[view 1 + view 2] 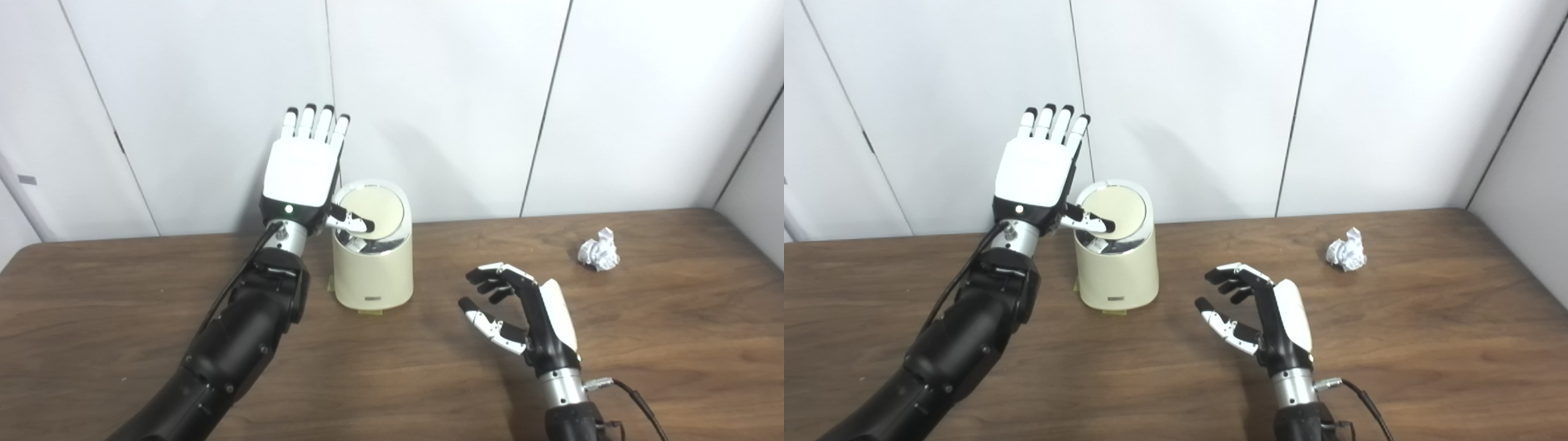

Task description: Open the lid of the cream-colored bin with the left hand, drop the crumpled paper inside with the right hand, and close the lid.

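Right now the left hand [301, 174] stands upright with fingers spread flat, holding nothing; its thumb [352, 222] rests on the front edge of the lid [372, 211] of the cream-colored bin [372, 264], which sits just beside that hand. The lid looks shut. The right hand [520, 315] waits wide and empty, with the crumpled paper [599, 248] well beyond it on the worktop [674, 343]. A thumb alone may slip off, leaving the lid shut, or push the light bin backward.
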`<state>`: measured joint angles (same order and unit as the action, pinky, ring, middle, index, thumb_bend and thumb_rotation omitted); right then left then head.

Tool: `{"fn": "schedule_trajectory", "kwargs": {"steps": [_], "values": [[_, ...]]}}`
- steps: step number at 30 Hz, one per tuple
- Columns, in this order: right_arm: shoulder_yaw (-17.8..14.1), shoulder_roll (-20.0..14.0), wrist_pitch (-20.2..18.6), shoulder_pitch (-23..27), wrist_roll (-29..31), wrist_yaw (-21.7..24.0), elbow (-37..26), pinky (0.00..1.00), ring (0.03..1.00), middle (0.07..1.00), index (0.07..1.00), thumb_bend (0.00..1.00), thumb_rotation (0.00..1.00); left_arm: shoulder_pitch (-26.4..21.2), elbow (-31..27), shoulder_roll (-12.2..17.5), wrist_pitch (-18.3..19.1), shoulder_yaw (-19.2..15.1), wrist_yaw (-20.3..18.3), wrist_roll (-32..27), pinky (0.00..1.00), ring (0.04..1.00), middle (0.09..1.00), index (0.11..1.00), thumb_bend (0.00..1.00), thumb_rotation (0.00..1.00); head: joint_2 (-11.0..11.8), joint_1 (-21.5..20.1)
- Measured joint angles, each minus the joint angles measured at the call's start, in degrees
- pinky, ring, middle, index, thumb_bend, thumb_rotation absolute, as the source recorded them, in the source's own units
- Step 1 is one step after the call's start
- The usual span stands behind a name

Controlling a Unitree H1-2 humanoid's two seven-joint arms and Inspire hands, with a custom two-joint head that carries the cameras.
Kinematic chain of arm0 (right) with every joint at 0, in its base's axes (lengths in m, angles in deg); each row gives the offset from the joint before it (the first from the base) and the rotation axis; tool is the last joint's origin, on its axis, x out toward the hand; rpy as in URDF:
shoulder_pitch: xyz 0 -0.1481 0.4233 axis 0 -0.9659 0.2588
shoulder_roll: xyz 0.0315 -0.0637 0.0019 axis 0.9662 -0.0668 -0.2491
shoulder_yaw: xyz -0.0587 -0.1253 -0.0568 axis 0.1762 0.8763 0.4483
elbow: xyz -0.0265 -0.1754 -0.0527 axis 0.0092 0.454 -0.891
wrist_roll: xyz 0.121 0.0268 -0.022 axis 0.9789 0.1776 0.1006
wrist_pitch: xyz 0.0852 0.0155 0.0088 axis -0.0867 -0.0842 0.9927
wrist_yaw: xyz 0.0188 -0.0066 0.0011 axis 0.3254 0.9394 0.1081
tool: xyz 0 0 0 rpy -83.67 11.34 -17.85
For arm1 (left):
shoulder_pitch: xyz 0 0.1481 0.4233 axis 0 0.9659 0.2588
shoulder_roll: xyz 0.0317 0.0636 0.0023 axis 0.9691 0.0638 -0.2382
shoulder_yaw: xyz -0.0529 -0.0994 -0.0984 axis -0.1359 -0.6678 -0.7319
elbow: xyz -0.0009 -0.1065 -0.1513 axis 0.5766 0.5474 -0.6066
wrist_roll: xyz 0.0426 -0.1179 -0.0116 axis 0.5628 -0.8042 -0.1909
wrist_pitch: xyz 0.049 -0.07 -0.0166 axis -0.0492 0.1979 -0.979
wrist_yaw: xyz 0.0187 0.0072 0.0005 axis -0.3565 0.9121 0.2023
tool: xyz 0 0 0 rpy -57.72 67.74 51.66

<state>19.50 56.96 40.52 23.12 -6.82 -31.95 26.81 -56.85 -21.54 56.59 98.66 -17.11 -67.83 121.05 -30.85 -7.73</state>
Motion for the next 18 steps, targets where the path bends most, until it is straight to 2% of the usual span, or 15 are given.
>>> {"fn": "schedule_trajectory", "kwargs": {"steps": [2,4,5,6,9,18], "values": [[0.0,0.0,0.0,0.0,0.0,0.0,0.0,0.48,0.584,0.619,0.589,0.25,0.34,0.3,0.0,-0.4,-0.2,-0.8,0.2,-0.9,1.0,1.0,1.0,1.0,0.9,0.38,0.0,0.0],[0.0,0.0,0.0,0.0,0.0,0.0,0.0,0.48,0.585,0.619,0.594,0.25,0.34,0.8,0.0,-0.4,-0.5,-1.5,0.4,-1.3,1.0,1.0,1.0,1.0,0.8,0.54,0.0,0.0],[0.0,0.0,0.0,0.0,0.0,0.0,0.0,0.48,0.583,0.617,0.595,0.25,0.34,1.0,0.0,-0.4,-0.8,-1.7,0.2,-1.7,1.0,1.0,1.0,1.0,0.75,0.65,0.0,0.1],[0.0,0.0,0.0,0.0,0.1,0.0,0.0,0.48,0.581,0.616,0.595,0.25,0.34,1.3,-0.1,-0.4,-0.9,-2.1,-0.4,-2.1,1.0,1.0,1.0,1.0,0.73,0.79,0.0,0.1],[0.0,0.0,0.0,0.0,0.4,0.0,0.0,0.47,0.577,0.617,0.589,0.25,0.33,2.4,-1.9,-0.4,-1.1,-2.7,-3.1,-3.8,1.0,1.0,1.0,1.0,0.76,0.97,0.2,0.2],[0.0,0.0,-0.1,0.0,0.4,0.0,0.0,0.48,0.587,0.62,0.594,0.26,0.33,2.7,-4.8,-1.5,-1.1,-5.0,-6.4,-6.7,1.0,1.0,1.0,1.0,0.86,1.0,0.4,0.3]]}}
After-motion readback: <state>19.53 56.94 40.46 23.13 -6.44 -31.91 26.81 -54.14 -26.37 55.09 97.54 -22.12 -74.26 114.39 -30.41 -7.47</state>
